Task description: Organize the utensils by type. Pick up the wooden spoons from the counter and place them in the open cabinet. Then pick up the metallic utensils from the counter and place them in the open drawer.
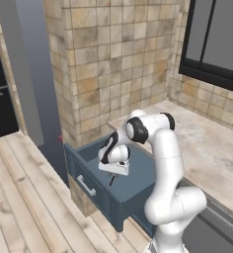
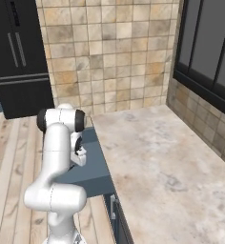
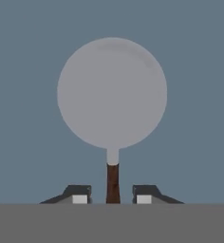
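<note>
- Gripper [image 3: 113, 195] hangs over the open drawer [image 1: 91, 170], its fingertips [image 3: 76, 195] standing slightly apart on either side of a dark handle without touching it, so the jaws are open.
- Round silver-headed utensil [image 3: 112, 95] lies against the slate-blue drawer floor in the hand view, head toward 12 o'clock, handle toward 6 o'clock.
- Beige marbled counter [image 2: 157, 157] spreads at 3 o'clock of the drawer.

Arm [image 1: 163, 163]: glossy white rounded segments, black bands at joints, bulbous white base link; gripper [image 3: 112, 194] with two small dark fingertips [image 3: 76, 193], pale grey pads.
</note>
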Robot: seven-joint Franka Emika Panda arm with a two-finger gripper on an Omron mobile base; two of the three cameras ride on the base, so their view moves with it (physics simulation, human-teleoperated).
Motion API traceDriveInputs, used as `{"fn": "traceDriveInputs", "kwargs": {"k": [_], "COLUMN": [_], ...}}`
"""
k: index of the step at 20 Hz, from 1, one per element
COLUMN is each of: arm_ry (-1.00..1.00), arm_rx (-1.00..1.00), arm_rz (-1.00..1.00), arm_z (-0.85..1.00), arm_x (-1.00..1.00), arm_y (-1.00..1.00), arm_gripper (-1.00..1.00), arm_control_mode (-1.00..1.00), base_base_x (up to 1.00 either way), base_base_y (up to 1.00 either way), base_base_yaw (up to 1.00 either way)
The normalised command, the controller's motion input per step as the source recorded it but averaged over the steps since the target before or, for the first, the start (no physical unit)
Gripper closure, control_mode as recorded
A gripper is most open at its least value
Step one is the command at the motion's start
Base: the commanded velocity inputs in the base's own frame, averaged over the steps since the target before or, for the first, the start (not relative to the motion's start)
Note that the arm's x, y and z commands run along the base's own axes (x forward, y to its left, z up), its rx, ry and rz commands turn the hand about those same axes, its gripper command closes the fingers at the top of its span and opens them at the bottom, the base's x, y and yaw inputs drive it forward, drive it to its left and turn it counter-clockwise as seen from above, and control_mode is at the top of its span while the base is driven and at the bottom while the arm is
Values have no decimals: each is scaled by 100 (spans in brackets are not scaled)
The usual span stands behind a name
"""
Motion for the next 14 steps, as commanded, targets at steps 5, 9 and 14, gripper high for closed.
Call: {"fn": "traceDriveInputs", "kwargs": {"k": [5,9,14], "arm_ry": [0,0,-6], "arm_rx": [0,0,0], "arm_rz": [-1,0,6], "arm_z": [14,71,98], "arm_x": [1,0,-4], "arm_y": [0,3,7], "arm_gripper": [-100,-100,-100], "arm_control_mode": [-100,-100,-100], "base_base_x": [0,0,0], "base_base_y": [0,0,0], "base_base_yaw": [0,0,0]}}
